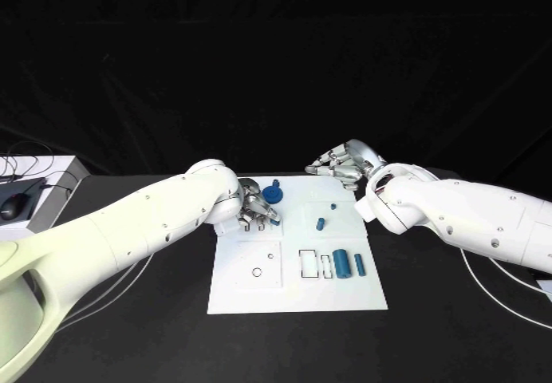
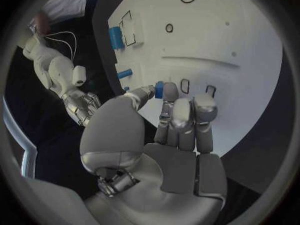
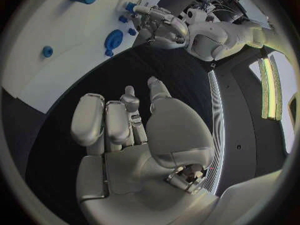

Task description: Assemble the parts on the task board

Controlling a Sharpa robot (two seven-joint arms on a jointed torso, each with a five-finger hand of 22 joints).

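Now the left hand [image 1: 255,209] works at the far left of the task board [image 1: 293,291], pinching a small blue part [image 2: 159,89] between thumb and fingertips, while the right hand [image 1: 343,165] hovers past the board's far edge.

Judging by looks, the parts are small, rigid, light pieces with smooth sides, likely to slip, so each is best taken across its width with fingertips. The right hand holds nothing, its fingers loosely curled yet apart. A round blue part [image 1: 273,192] lies just beside the left hand; two small pegs [image 1: 321,223] stand mid-board, and two blue cylinders [image 1: 341,258] lie near the rectangular slots [image 1: 309,264] on the near right. The left arm hides the board beneath it, and whether the pinched part is already seated I cannot tell.
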